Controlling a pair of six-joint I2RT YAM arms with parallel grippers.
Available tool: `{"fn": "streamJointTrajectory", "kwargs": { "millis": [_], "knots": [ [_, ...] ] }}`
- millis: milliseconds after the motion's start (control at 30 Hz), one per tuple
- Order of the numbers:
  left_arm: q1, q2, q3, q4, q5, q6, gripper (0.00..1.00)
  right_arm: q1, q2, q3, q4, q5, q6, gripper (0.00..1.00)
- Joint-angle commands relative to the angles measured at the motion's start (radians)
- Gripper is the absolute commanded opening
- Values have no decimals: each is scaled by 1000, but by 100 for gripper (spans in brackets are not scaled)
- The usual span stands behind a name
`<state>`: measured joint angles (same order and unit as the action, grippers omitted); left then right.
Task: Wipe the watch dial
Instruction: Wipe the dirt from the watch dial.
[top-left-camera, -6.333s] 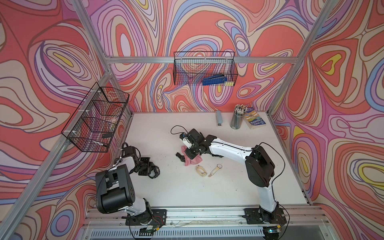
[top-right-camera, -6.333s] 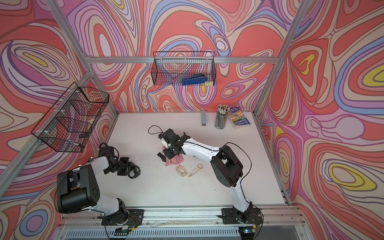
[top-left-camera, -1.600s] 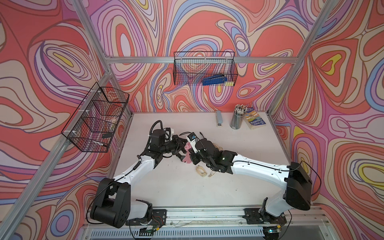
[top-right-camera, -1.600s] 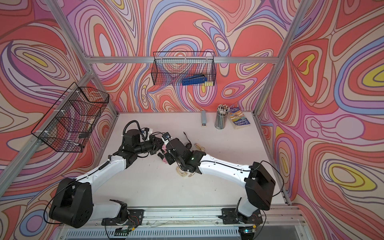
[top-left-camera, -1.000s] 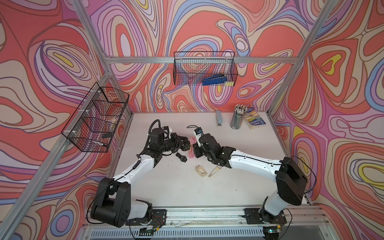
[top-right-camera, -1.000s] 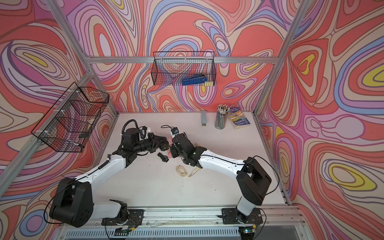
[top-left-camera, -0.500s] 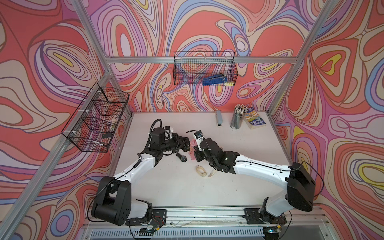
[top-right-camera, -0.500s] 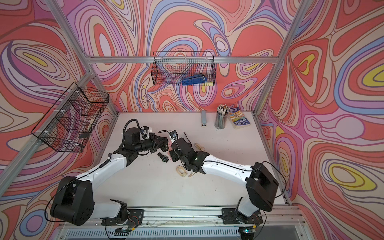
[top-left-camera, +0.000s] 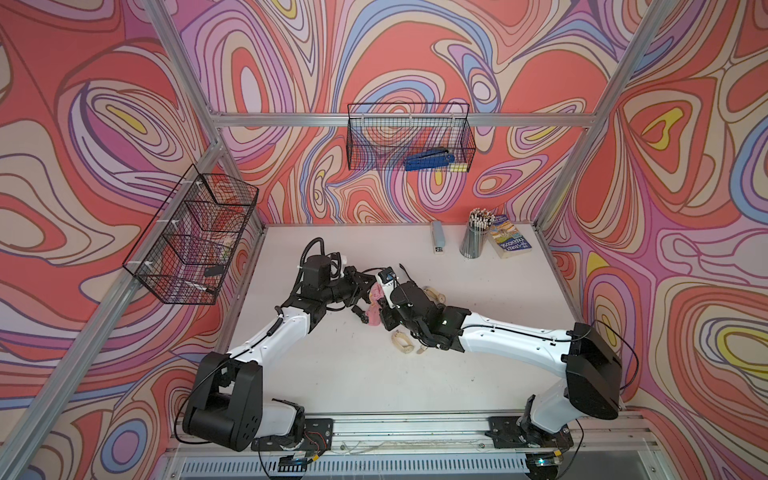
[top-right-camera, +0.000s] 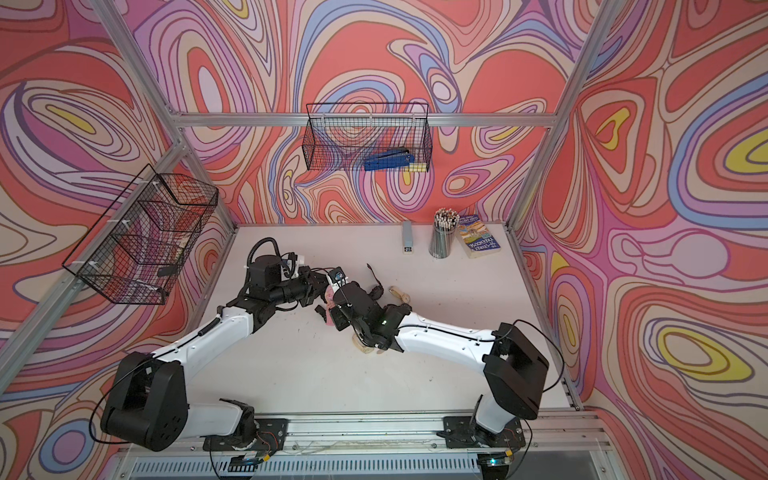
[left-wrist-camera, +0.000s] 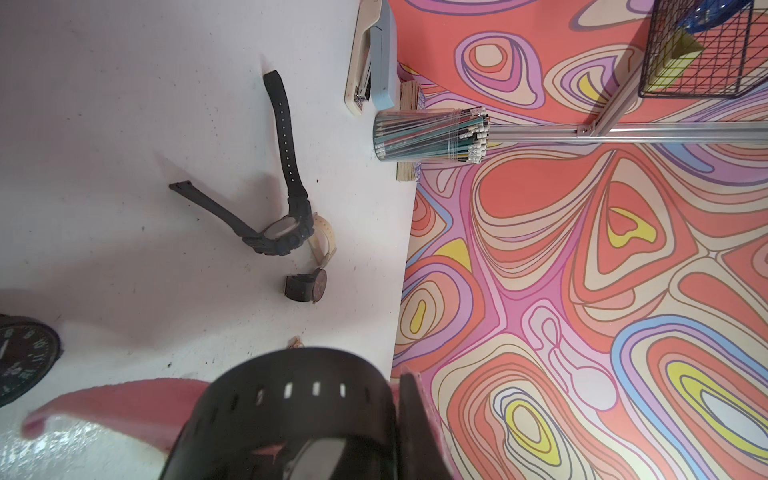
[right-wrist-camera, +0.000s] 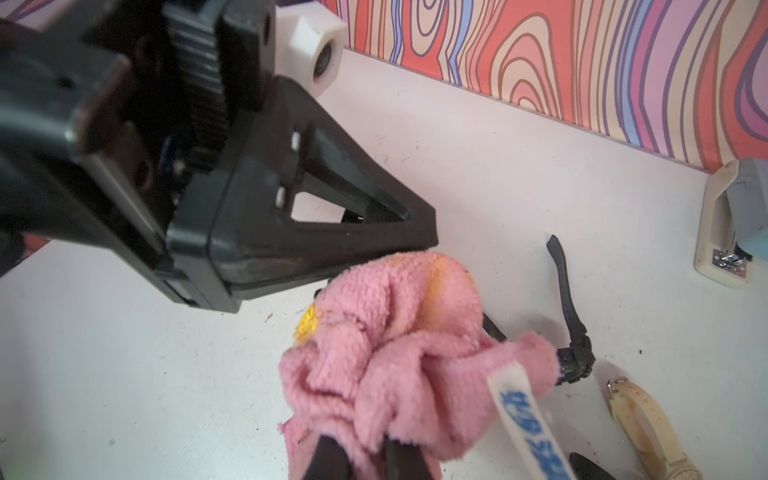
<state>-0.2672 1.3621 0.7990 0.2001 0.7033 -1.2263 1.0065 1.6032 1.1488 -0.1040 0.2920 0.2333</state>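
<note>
Claws clamped: left claw (top-left-camera: 365, 290) on watch (left-wrist-camera: 291, 399), right claw (right-wrist-camera: 363, 457) on pink cloth (right-wrist-camera: 395, 332); "TREEHOUSE" on book (top-left-camera: 509, 241)

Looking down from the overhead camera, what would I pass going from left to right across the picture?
In a top view: wire basket on the side wall → pink cloth → stapler → cup of pencils → book.

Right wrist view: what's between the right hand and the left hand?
The pink cloth, bunched in the right hand's grip, as the right wrist view shows.
</note>
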Motion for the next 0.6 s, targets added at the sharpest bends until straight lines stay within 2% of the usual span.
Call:
{"fn": "streamJointTrajectory", "kwargs": {
  "millis": [0, 200, 300, 467, 567],
  "knots": [
    [-6, -17, 25, 50, 49, -30, 0, -15, 20, -8, 57, 2, 25, 0],
    [-39, -9, 8, 39, 36, -32, 0, -90, 31, 18, 121, -42, 96, 0],
    [-69, 17, -13, 77, 25, -52, 0, -90, 48, 91, 134, -90, 92, 0],
    [-85, 51, -46, 155, 22, -95, 0, -85, 57, 107, 221, -189, 143, 0],
    [-86, 56, -37, 131, 20, -77, 0, -56, 47, 109, 242, -168, 106, 1]
  ]
}}
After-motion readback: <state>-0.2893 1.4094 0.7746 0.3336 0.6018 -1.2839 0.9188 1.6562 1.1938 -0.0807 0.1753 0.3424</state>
